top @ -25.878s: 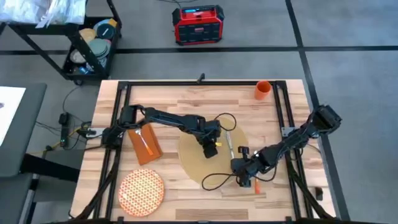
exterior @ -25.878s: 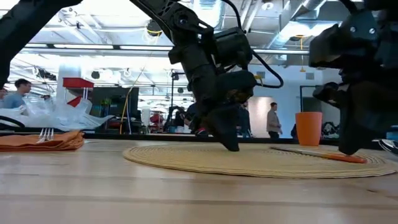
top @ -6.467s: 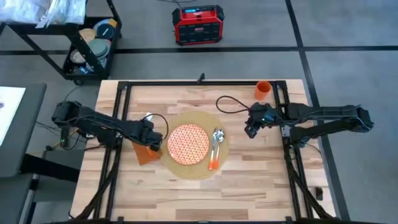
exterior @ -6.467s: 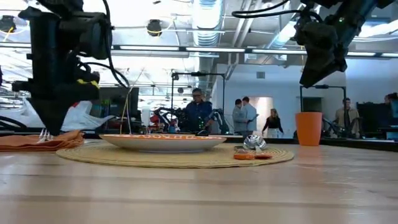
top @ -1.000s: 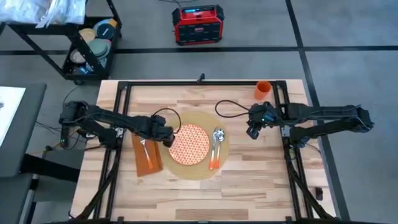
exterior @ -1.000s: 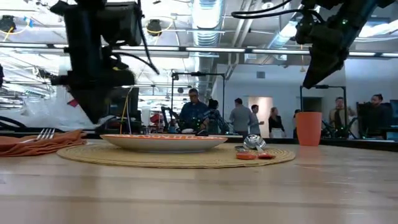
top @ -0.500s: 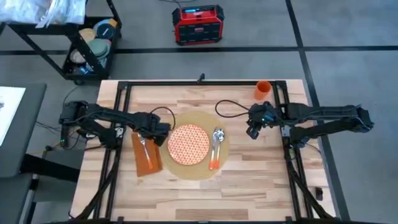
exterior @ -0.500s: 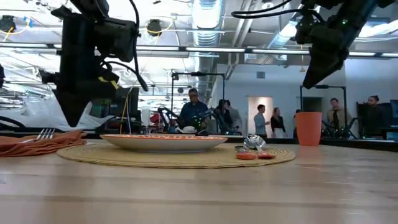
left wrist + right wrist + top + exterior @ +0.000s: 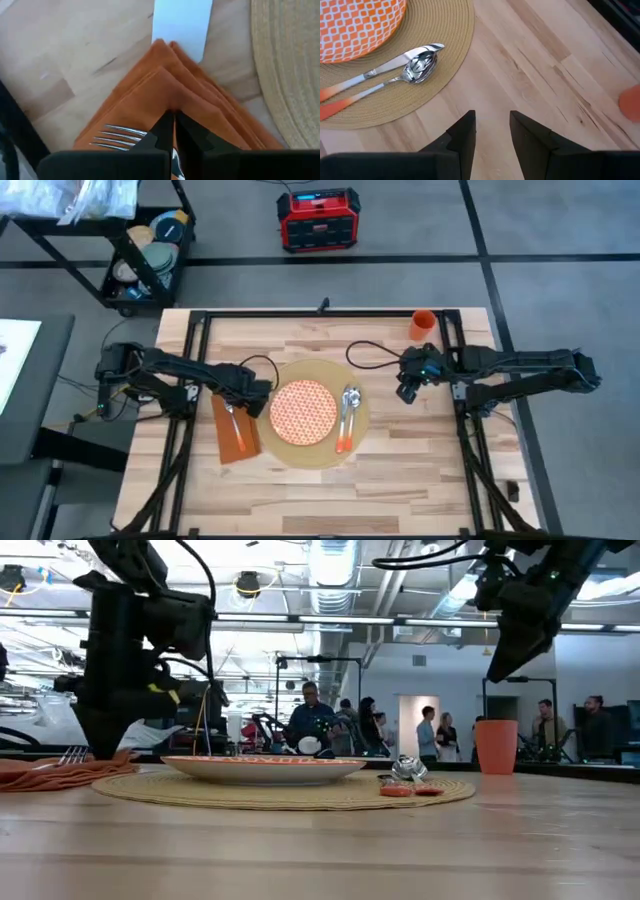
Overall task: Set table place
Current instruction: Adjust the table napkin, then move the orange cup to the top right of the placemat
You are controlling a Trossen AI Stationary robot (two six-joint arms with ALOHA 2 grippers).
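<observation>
Left gripper [image 9: 173, 131], jaws seemingly closed, hovers above napkin [image 9: 170, 105] and fork [image 9: 117, 137].

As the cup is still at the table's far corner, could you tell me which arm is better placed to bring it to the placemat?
The right. Its gripper hangs open nearest the cup, on the same side of the placemat. The left gripper is shut over the napkin, across the plate.

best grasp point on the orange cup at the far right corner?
Take the orange cup by its side wall near the rim, coming in level from the table's middle with the right gripper, jaws open. It stands upright and alone by the table edge, and the wall tapers, so the upper part likely holds best.
</observation>
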